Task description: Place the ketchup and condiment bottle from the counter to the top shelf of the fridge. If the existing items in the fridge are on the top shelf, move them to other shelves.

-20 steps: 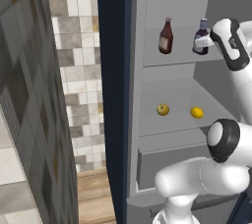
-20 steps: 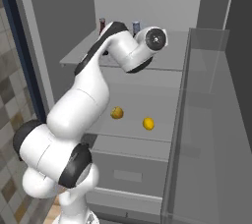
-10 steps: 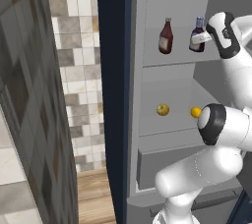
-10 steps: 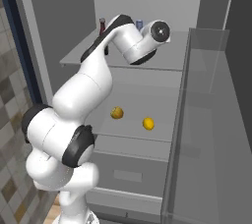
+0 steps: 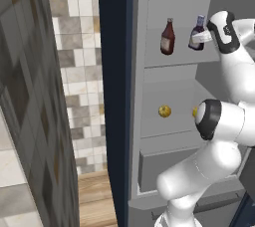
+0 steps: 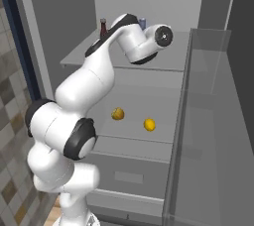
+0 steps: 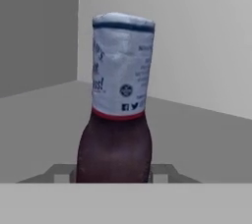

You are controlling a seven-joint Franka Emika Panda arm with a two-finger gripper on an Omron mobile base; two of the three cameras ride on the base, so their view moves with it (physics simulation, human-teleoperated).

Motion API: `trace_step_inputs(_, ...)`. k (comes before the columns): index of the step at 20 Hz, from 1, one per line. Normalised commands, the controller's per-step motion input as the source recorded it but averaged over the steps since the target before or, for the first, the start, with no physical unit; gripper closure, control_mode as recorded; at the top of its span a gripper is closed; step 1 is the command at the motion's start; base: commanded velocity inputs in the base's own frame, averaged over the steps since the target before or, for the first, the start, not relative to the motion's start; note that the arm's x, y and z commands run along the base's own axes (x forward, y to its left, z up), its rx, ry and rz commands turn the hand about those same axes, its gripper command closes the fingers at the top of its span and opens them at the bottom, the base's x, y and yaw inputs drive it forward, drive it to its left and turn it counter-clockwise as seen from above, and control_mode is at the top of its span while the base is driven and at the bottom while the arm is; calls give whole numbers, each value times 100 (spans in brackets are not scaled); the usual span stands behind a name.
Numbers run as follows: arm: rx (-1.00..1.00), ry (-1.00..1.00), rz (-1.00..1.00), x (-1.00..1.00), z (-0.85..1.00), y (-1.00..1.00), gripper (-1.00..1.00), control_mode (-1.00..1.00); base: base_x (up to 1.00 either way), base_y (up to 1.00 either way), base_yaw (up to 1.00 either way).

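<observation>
The ketchup [image 5: 168,37], a dark red bottle with a red cap, stands on the fridge's top shelf [image 5: 164,61]; its cap also shows in the right base view as the ketchup [image 6: 103,26]. To its right is the condiment bottle [image 5: 197,33], dark with a white label and blue cap. My gripper [image 5: 203,37] is shut on it. In the hand view the condiment bottle [image 7: 118,115] stands upright between my gripper [image 7: 112,171] fingertips, over the shelf floor. Its base is hidden, so contact with the shelf cannot be told.
Two yellow fruits [image 6: 117,114] [image 6: 149,124] lie on the middle shelf. A drawer [image 6: 124,170] sits below them. The glass door shelf [image 6: 208,121] stands to the right, the dark fridge edge [image 5: 114,96] and tiled wall [image 5: 74,71] to the left.
The hand has carried the condiment bottle a little to the left, closer to the ketchup, and the arm's elbow has swung further into the fridge. The ketchup has not moved.
</observation>
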Motion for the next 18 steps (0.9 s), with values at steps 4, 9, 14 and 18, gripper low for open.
trace_step_inputs(4,0,-7,-1,30,-16,9,-100,-100,0,0,0)
trace_step_inputs(9,0,0,-3,-8,2,0,-100,-100,0,0,0)
trace_step_inputs(14,0,0,-8,-16,5,0,-100,-100,0,0,0)
trace_step_inputs(18,0,-2,-5,-62,8,0,-100,-100,0,0,0)
